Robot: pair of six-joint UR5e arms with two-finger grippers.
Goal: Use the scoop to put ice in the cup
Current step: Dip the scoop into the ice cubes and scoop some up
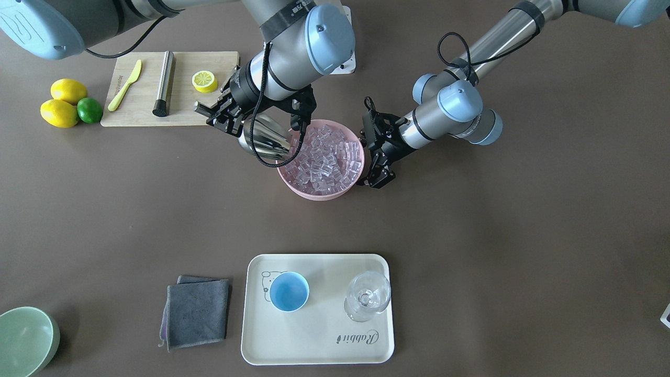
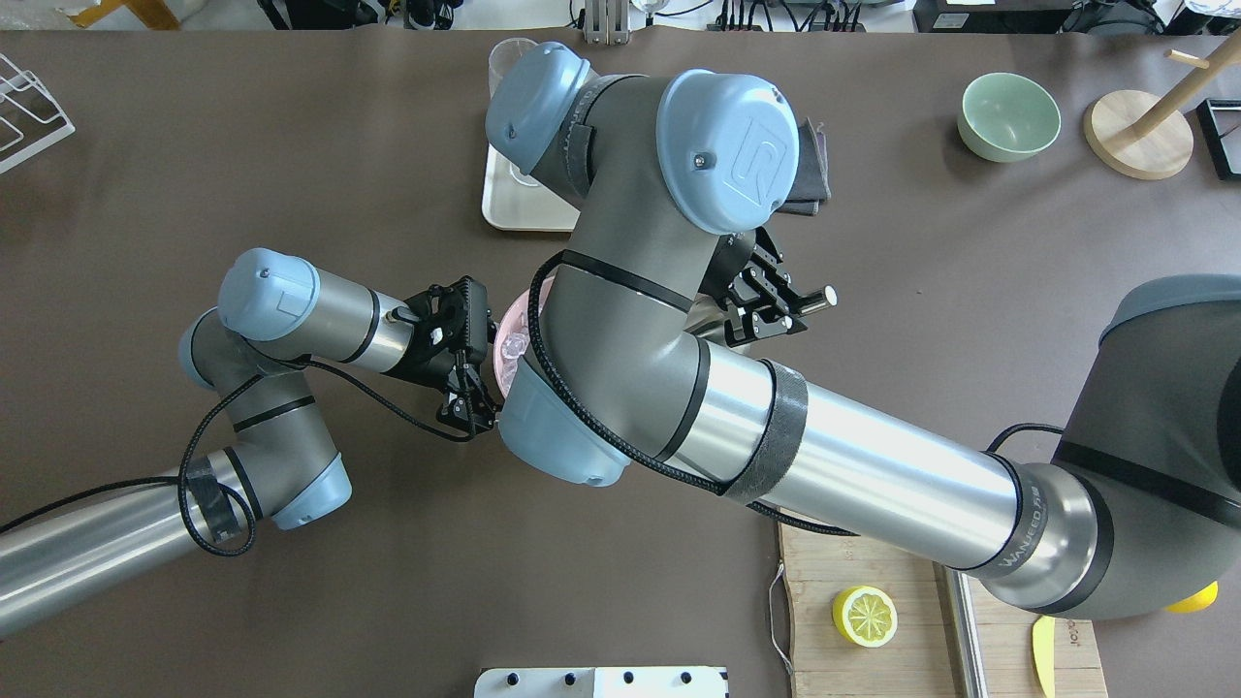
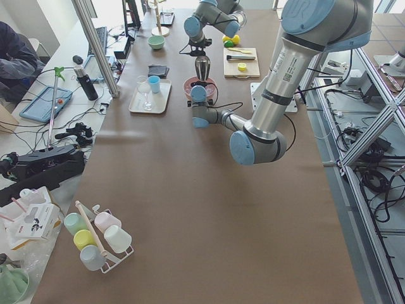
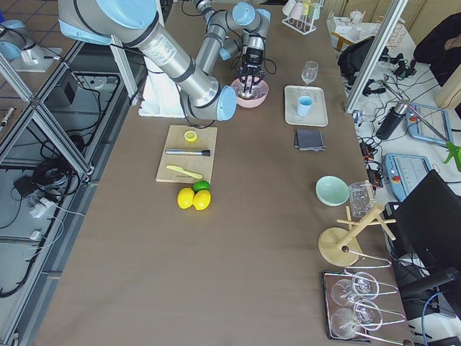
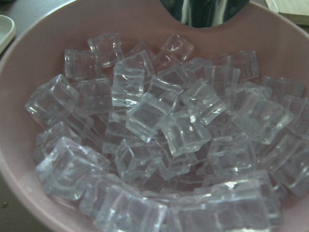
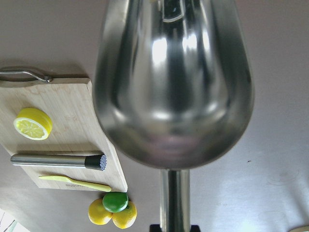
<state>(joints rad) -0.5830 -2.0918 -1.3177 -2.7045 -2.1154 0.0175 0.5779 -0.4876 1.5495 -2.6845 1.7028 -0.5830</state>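
The shiny steel scoop [image 1: 266, 138] hangs tilted over the near-left rim of a pink bowl [image 1: 314, 195] full of clear ice cubes [image 1: 327, 154]. My right gripper [image 1: 229, 116] is shut on the scoop's handle. In the right wrist view the scoop [image 6: 174, 82] fills the upper middle of the frame and no ice shows in it. My left gripper [image 1: 377, 179] sits at the bowl's right rim and is wide open. The left wrist view shows the ice [image 5: 164, 130] close up and the scoop's tip [image 5: 205, 12]. The light-blue cup [image 1: 289, 291] stands empty on a cream tray [image 1: 314, 340].
A clear stemmed glass [image 1: 367, 296] shares the tray. A grey cloth [image 1: 198, 312] and a pale-green bowl [image 1: 26, 340] lie to its left. A cutting board [image 1: 183, 112] holds a steel rod [image 1: 164, 82], a yellow knife [image 1: 125, 85] and a lemon half [image 1: 204, 81]. Lemons and a lime [image 1: 90, 110] lie beside it.
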